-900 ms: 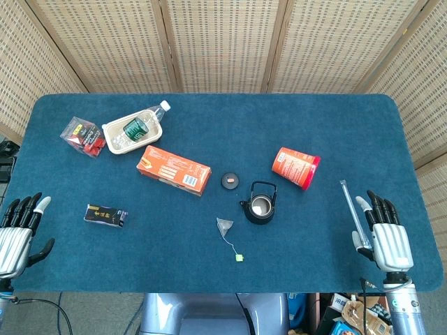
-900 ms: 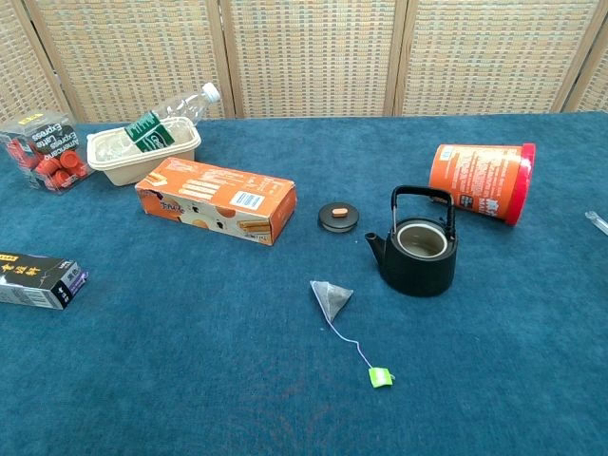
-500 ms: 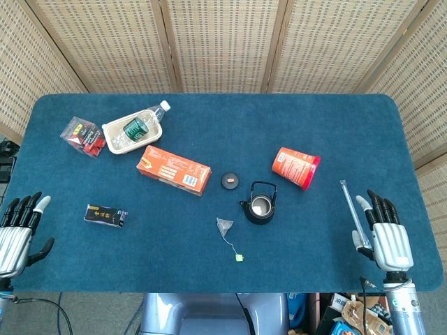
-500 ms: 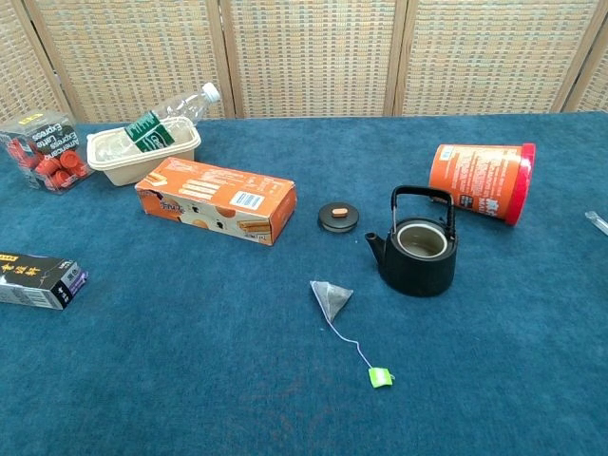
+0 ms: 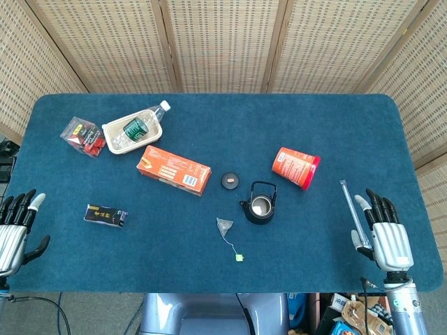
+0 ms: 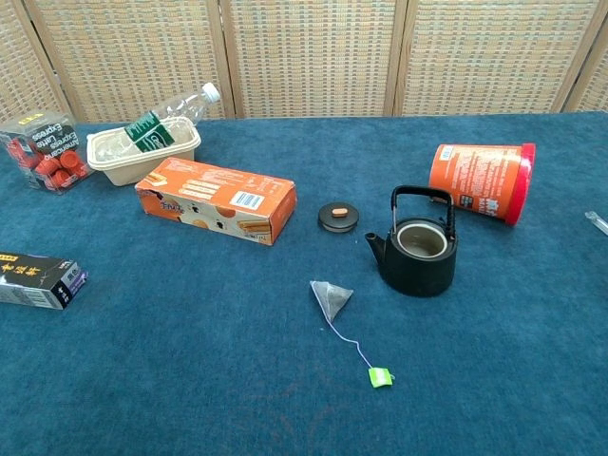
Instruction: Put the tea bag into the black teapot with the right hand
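A pyramid tea bag [image 5: 224,225] [image 6: 331,296] lies on the blue table, its string running to a green tag [image 5: 239,257] [image 6: 381,377]. Just right of it stands the black teapot [image 5: 259,204] [image 6: 416,252], lid off, handle upright. Its lid [image 5: 230,181] [image 6: 338,217] lies a little behind and to the left. My right hand [image 5: 386,237] hovers over the table's front right edge, fingers spread, holding nothing, far from the tea bag. At the front left edge is my left hand [image 5: 15,230], also spread and empty. Neither hand shows in the chest view.
An orange box [image 5: 173,169] lies left of the lid, a red can [image 5: 295,167] on its side behind the teapot. A tray with a bottle [image 5: 134,130], a red-filled packet [image 5: 82,135] and a small black box [image 5: 105,216] sit on the left. A thin clear rod [image 5: 353,211] lies by my right hand.
My left hand has barely moved. The right hand and all objects have stayed put.
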